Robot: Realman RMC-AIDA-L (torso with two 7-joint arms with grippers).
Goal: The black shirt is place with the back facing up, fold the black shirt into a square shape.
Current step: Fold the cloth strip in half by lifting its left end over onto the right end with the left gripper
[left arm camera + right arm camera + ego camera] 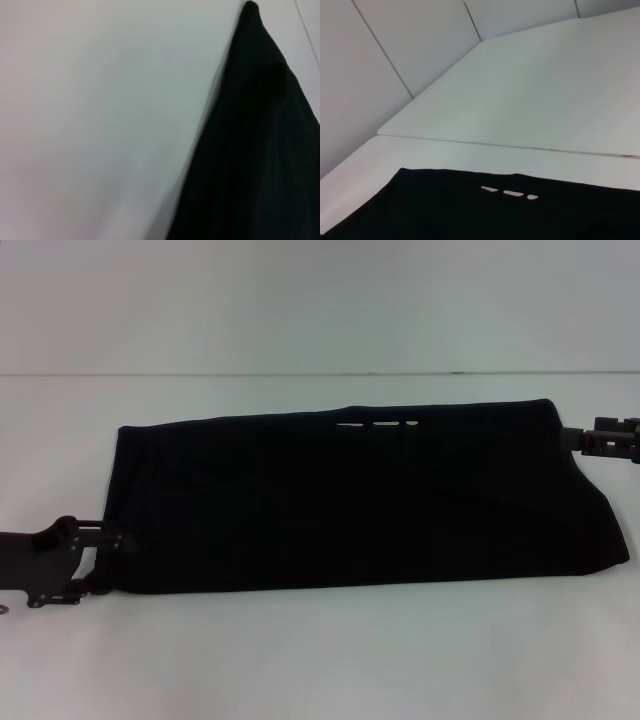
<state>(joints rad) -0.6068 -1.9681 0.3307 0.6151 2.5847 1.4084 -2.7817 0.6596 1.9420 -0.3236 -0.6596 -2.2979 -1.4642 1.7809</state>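
**Folded shirt lies crosswise, one gripper at each short end**

Nearest to me, the left gripper (118, 540) sits low at the near corner of the black shirt (350, 505). Its fingers reach in toward the cloth edge, right against it. They are closing but still well open, and do not yet pinch the fabric. From this gripper the whole garment runs away to the far side and across, toward the other arm.

The shirt rests on the white table (300, 660) as a long dark band, already doubled over, its long axis running from one arm to the other. The edge beside the left gripper is short and straight; the opposite end slopes outward toward the near side. Along the far edge a few slivers of white lettering (378, 425) peek out.

Farther off, the right gripper (572, 437) is near the far corner at its own end. Whether its fingers are closed on cloth, I cannot tell.

Each arm is nearest its own short edge, so I'd judge the coming fold to bring one short end over along the band's length toward the other.
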